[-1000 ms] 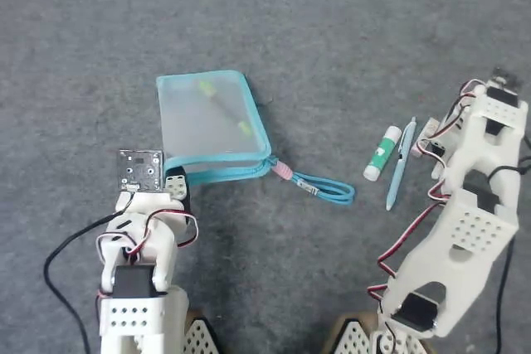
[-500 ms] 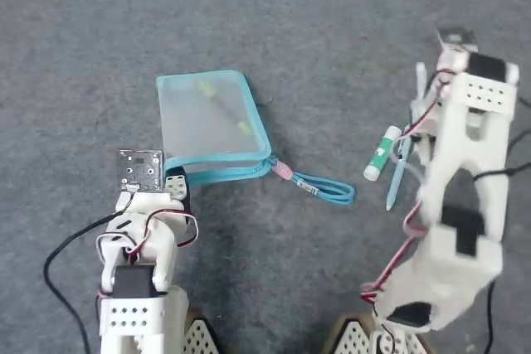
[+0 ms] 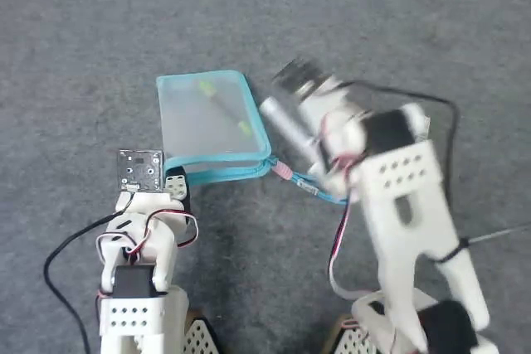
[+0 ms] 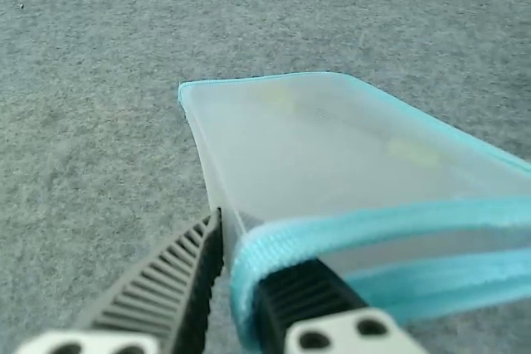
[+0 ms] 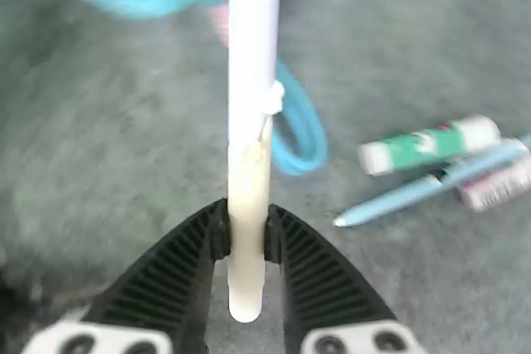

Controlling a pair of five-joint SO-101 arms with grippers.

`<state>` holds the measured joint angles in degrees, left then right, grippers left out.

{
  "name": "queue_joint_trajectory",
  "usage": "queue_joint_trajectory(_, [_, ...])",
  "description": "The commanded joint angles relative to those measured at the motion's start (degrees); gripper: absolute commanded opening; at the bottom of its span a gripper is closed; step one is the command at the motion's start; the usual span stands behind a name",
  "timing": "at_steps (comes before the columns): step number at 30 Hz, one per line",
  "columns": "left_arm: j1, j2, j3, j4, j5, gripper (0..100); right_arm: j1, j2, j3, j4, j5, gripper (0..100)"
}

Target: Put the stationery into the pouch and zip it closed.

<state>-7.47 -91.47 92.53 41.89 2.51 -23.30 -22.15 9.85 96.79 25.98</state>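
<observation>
The left gripper (image 4: 228, 234) is clamped on the open teal rim of the pouch (image 3: 207, 122), which lies left of the table's (image 3: 398, 39) centre. The right gripper (image 5: 246, 225) pinches a white pen (image 5: 253, 80) near its end. In the last second the right arm has swung from the table's right edge to the pouch's zipper end.

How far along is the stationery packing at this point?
Done: a yellow-green item lies inside the pouch. In hand: the left gripper pinches the pouch's open edge; the right gripper holds a white pen. Left: glue stick, blue pen, a pinkish item, then zipping.
</observation>
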Motion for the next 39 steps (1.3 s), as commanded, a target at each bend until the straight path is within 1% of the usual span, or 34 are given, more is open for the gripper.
queue_joint_trajectory(1, [0.6,-1.1,-0.7,-1.1,0.5,1,-8.3,-5.3,2.8,4.1,1.8,0.6])
queue_joint_trajectory(3, [0.6,-1.1,-0.7,-1.1,0.5,1,-10.6,-5.7,3.4,5.3,2.3,0.6])
queue_joint_trajectory(5, [0.6,-1.1,-0.7,-1.1,0.5,1,-11.8,-6.2,4.2,5.6,5.2,0.6])
queue_joint_trajectory(8, [0.6,-1.1,-0.7,-1.1,0.5,1,-12.0,-6.2,5.5,5.5,7.7,0.6])
queue_joint_trajectory(12, [0.6,-1.1,-0.7,-1.1,0.5,1,-12.0,-4.7,7.6,5.1,8.0,0.6])
queue_joint_trajectory(14, [0.6,-1.1,-0.7,-1.1,0.5,1,-11.9,-3.6,7.6,4.3,7.2,0.6])
queue_joint_trajectory(19, [0.7,-1.1,-0.7,-1.1,0.5,1,-11.9,2.4,5.9,0.1,-0.4,0.6])
queue_joint_trajectory(22, [0.7,-1.1,-0.7,-1.1,0.5,1,-11.9,8.3,0.2,0.0,-4.3,0.6])
queue_joint_trajectory(27, [0.7,-1.1,-0.7,-1.1,0.5,1,-11.8,19.0,-13.8,0.6,-10.8,0.6])
queue_joint_trajectory(34, [0.7,-1.1,-0.7,-1.2,0.5,1,-12.1,32.5,-34.6,5.4,-16.0,0.6])
queue_joint_trajectory(37, [0.7,-1.1,-0.7,-1.2,0.5,1,-12.7,36.4,-41.2,5.8,-19.0,0.6])
queue_joint_trajectory(39, [0.7,-1.1,-0.7,-1.2,0.5,1,-14.1,38.2,-44.0,5.8,-19.6,0.6])
